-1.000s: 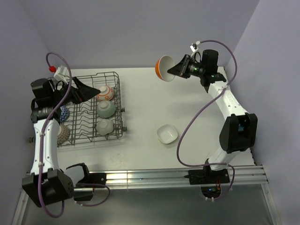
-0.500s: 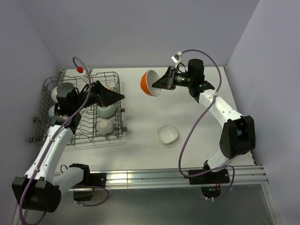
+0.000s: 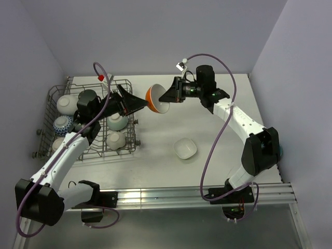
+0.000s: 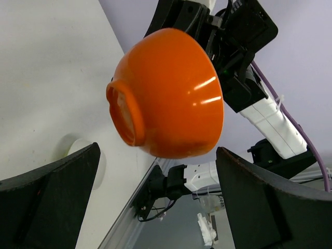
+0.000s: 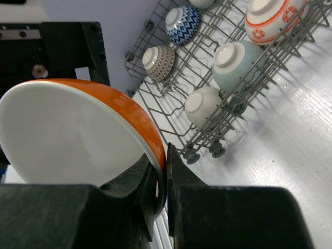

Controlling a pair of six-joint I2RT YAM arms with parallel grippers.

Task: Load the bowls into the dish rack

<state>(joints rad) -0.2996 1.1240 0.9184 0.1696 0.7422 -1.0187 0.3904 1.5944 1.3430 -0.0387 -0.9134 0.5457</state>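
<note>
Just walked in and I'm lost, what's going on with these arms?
The right tool grips an orange bowl by its rim, in the air beside the dish rack. The left tool, open, faces its base without touching. Several bowls sit in the rack; a white square bowl lies on the table.

The orange bowl (image 5: 78, 135) has its lower rim hidden behind the right gripper (image 5: 166, 158). The picture's top edge crops the red-orange patterned bowl (image 5: 270, 18).
</note>
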